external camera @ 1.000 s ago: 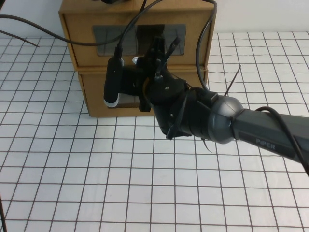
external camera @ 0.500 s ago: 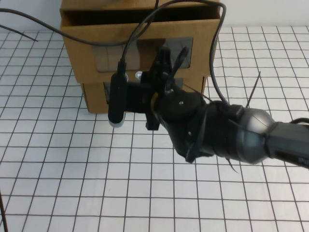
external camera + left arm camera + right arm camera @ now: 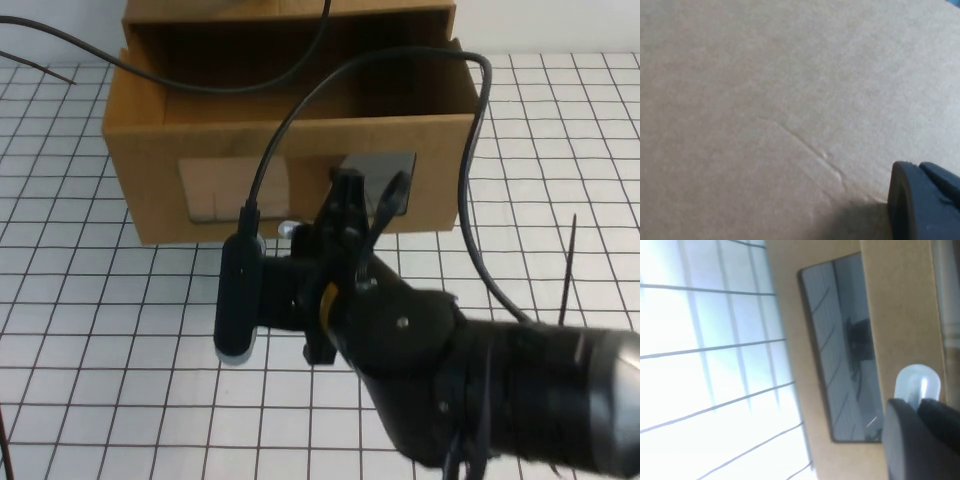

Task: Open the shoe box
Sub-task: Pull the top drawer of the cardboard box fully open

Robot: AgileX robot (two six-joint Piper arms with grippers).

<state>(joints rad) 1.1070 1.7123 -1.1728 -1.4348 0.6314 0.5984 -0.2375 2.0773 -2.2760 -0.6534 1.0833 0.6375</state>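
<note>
Shoe box [image 3: 150, 200]: brown cardboard, drawer type, at the far middle of the table [image 3: 100, 350], a white surface ruled in a dark grid. Drawer [image 3: 440, 150] standing drawn out of the outer sleeve [image 3: 290, 12] toward the robot, top open, inside dark, contents not discernible. On the drawer front: a wide clear window [image 3: 390, 165] across the middle.

Right gripper [image 3: 347, 195]: in front of the drawer, tips at the pale pull tab below the window's middle. Fingers narrow, nearly together; the pull tab between them. Right arm filling the lower right of the high view, covering part of the drawer front and the table before it. Black wrist camera [image 3: 238, 300] on the arm's left side, near the box, not touching.

Black cable [image 3: 300, 110] rising from that camera across the open drawer. Thin black cable tie [image 3: 570, 270] standing up above the arm, right of the box.

Left gripper [image 3: 922, 200]: seen only in its own wrist view, a dark part close over plain, faintly creased cardboard; open or closed, cannot tell.
</note>
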